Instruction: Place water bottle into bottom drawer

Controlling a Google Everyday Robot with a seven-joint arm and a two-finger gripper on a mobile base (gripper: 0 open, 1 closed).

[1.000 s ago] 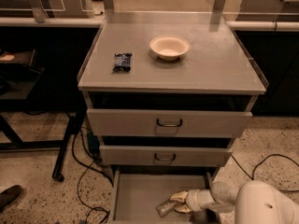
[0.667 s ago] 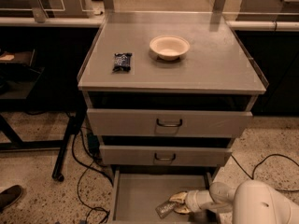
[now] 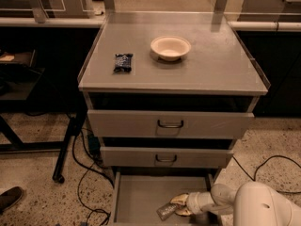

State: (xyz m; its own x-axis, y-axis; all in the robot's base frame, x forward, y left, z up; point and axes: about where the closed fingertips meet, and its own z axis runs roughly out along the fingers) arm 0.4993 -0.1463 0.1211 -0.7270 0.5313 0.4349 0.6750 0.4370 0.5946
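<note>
The bottom drawer is pulled out at the foot of the grey cabinet, and its flat grey floor shows. My gripper reaches in from the right, low over the drawer's right front part. It is opening around the water bottle, which lies on its side with one end pointing left, at or just above the drawer floor. Only a short part of the bottle shows past the fingers. The white arm fills the lower right corner.
A cream bowl and a dark snack packet sit on the cabinet top. The two upper drawers stand slightly out. Cables lie on the floor at left, and a shoe is at far left.
The gripper and bottle have stayed almost in place inside the bottom drawer, perhaps a little lower. Nothing else has moved.
</note>
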